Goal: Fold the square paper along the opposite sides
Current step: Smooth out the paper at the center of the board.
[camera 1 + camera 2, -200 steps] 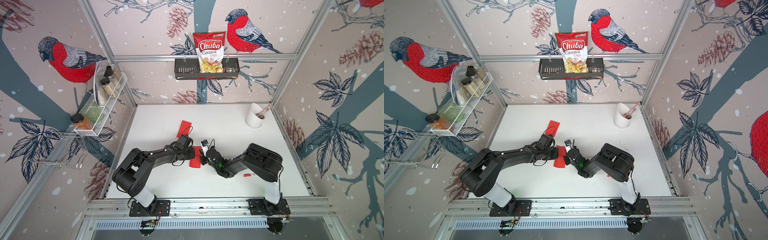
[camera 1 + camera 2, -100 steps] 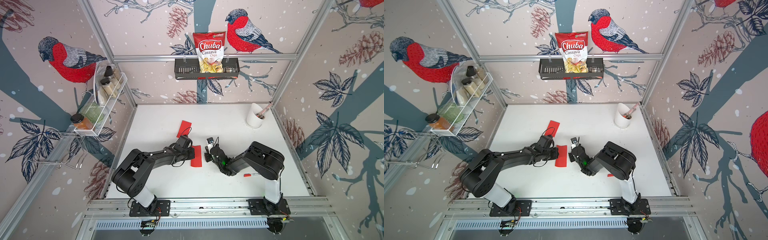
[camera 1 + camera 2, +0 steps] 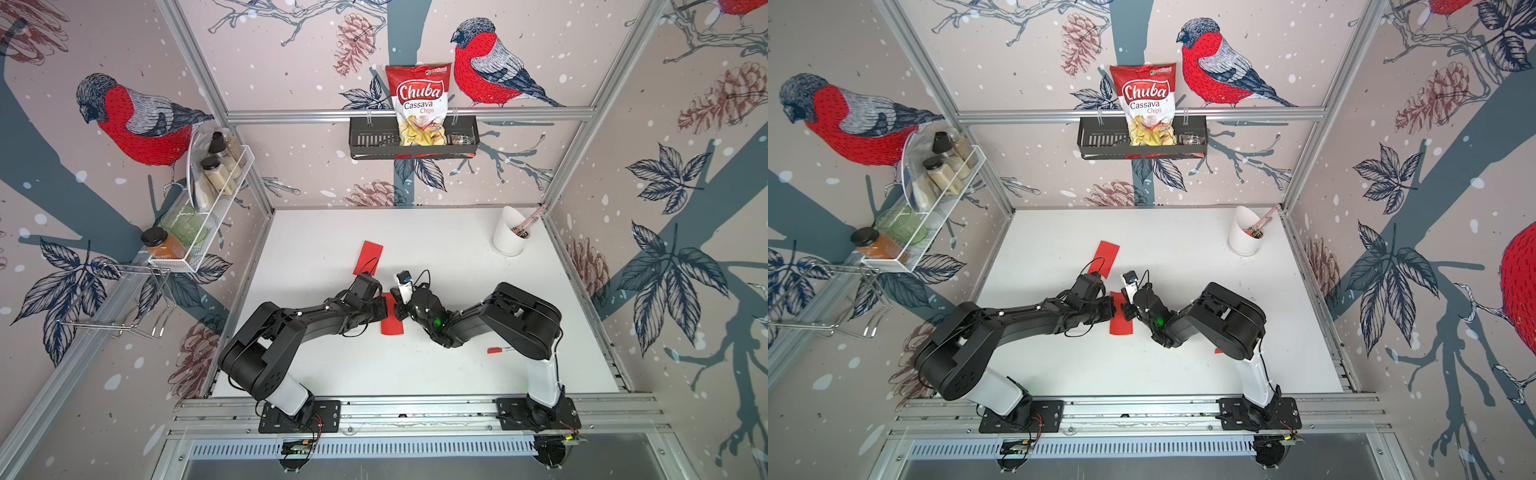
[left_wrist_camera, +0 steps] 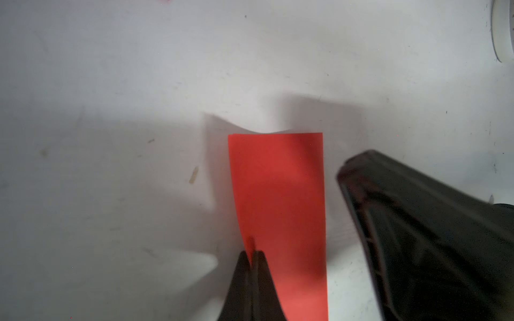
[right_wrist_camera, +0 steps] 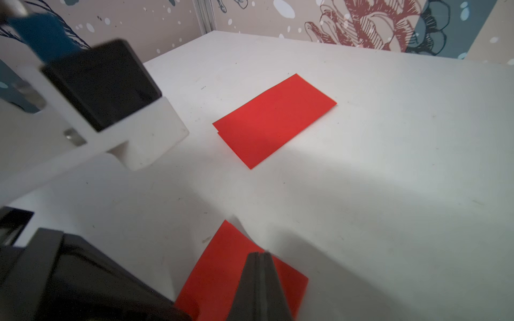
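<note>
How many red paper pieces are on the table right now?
2. The far red paper lies folded, alone toward the back; the near red paper lies mid-table, partly under the left gripper and right gripper.

In both top views the near red paper point(image 3: 392, 326) is partly hidden beneath the jaws.

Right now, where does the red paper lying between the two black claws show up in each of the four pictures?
In a top view: red paper mid-table, nearer the robot's bases than the second red sheet.
In a top view: red paper in the same spot.
Left wrist: red paper, a tall strip from picture centre to bottom edge.
Right wrist: red paper at the bottom edge, partly hidden.
Shared landmark: the white table.
</note>
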You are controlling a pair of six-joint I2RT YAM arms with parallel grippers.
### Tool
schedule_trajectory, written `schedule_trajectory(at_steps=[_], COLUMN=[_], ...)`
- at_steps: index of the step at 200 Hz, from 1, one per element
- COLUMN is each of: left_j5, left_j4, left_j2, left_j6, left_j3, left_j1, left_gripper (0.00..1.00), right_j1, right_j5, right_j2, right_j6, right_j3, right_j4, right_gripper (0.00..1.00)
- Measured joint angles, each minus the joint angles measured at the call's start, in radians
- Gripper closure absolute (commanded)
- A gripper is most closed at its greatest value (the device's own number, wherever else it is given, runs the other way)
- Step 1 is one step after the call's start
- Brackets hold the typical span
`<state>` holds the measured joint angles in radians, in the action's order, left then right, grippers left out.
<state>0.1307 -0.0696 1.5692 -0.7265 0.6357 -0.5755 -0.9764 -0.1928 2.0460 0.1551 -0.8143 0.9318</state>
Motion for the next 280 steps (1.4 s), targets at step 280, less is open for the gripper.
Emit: schedule_trajectory(at_steps=[280], left_j5=[-0.089], left_j4=[-0.053], left_j2=[-0.087], left_j6=[-0.186], left_j3=[-0.097], left_j1=[-0.017], left_gripper=[1.00], right_j1=[-0.191], right_j5=[-0.301], right_j2=[-0.073], right_j6=[0.112], right_j3=[0.169], right_j4=[-0.087], right_gripper=[1.00])
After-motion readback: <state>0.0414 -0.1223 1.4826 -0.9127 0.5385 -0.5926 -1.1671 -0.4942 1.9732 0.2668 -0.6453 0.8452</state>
